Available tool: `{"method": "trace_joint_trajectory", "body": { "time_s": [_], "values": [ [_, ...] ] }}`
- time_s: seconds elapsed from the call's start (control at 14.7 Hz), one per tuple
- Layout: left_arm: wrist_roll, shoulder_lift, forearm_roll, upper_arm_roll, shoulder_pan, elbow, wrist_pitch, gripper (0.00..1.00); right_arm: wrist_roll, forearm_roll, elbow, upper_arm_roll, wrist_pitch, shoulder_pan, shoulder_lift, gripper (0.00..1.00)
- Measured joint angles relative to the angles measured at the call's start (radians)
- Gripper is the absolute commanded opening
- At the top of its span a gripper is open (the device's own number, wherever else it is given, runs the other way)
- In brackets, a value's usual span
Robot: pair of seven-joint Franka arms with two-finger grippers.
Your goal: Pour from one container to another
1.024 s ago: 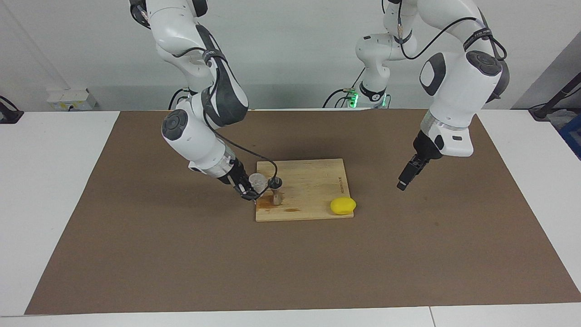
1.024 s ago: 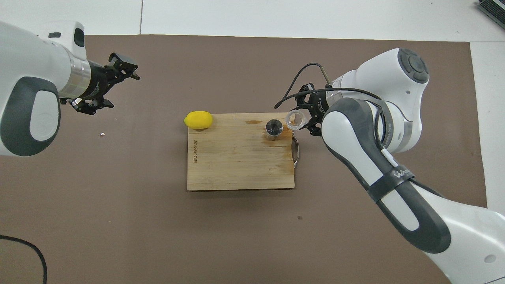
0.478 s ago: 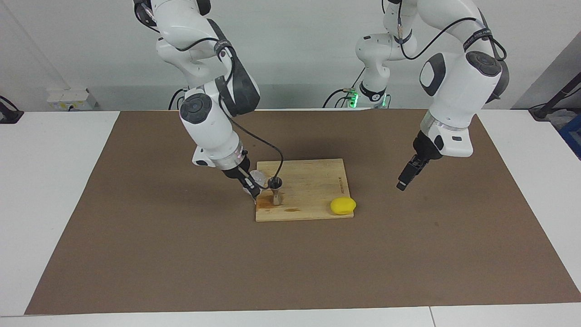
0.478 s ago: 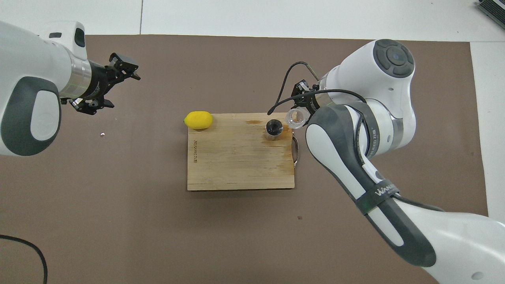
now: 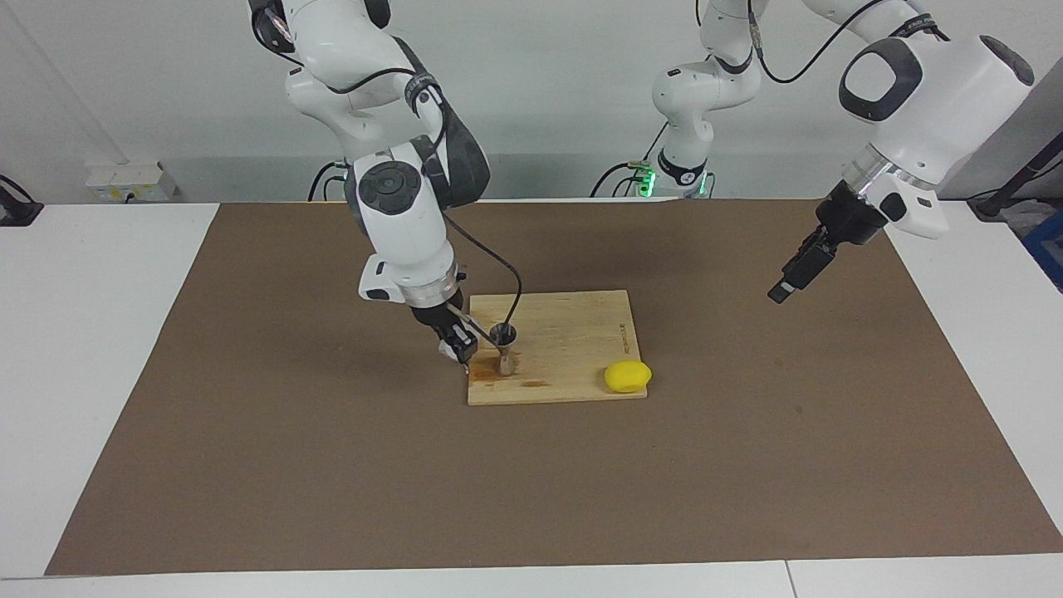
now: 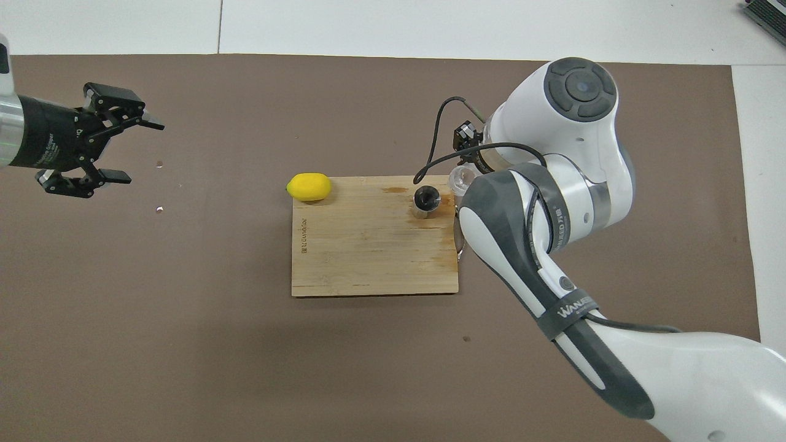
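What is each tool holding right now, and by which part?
The right tool grips the clear cup by its side wall, beside the jigger. The left tool is open, holding nothing.

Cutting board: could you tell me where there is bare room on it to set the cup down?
The board is bare from the lemon and jigger to its robot-side edge. The jigger's corner is crowded: the right gripper holds the cup there.
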Motion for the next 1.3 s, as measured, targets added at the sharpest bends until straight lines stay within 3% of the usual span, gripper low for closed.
{"method": "trace_joint_trajectory", "body": {
  "time_s": [0.48, 0.68, 1.02, 1.3],
  "values": [
    [0.535, -0.012, 0.254, 0.012, -0.006, -0.045, -0.074, 1.00, 0.003, -0.134, 0.008, 0.000, -0.002, 0.063, 0.006, 0.00],
    [0.715, -0.025, 0.300, 0.125, -0.102, -0.028, -0.147, 1.00, 0.003, -0.177, 0.012, 0.000, -0.002, 0.077, 0.006, 0.00],
    [0.753, -0.055, 0.307, 0.163, -0.144, 0.080, -0.280, 1.00, 0.003, -0.220, 0.014, 0.000, 0.014, 0.096, 0.006, 0.00],
    [0.756, -0.097, 0.308, 0.163, -0.144, 0.091, -0.318, 1.00, 0.003, -0.288, 0.014, 0.000, 0.019, 0.121, 0.009, 0.00]
  ]
}}
